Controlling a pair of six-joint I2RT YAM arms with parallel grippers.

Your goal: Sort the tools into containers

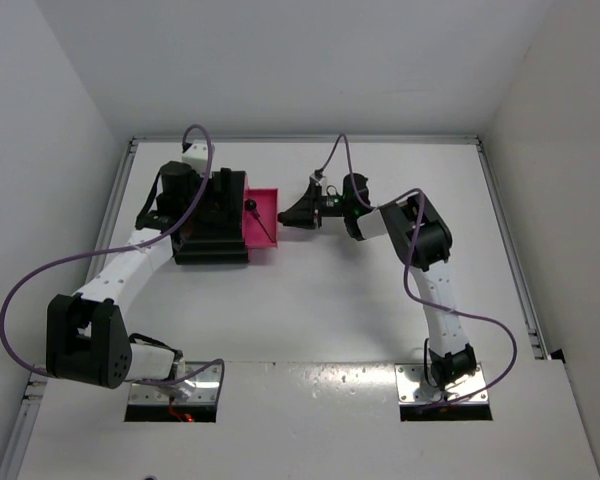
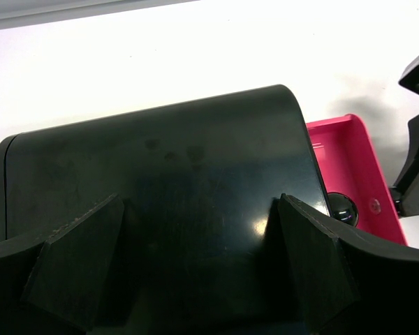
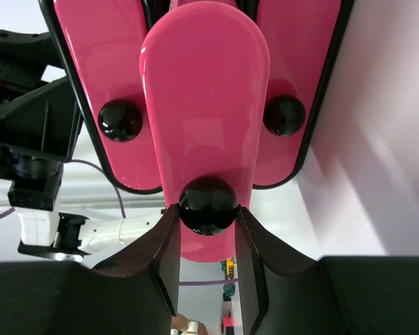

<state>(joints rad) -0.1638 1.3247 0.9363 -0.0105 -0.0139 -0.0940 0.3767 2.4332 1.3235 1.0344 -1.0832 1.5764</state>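
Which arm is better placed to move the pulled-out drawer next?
Right. The right end effector grips the knob of that drawer, so it could probably push or pull at once. The left end effector stands wide open over the cabinet, holding no knob.

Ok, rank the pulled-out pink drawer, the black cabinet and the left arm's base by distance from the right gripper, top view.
1. Pink drawer, just left of the right gripper, jaws on its knob.
2. Black cabinet, further left.
3. Left arm's base, near edge.

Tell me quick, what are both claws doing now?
Left gripper: open, over the squat black cabinet.
Right gripper: shut on the round black knob of the pink drawer.
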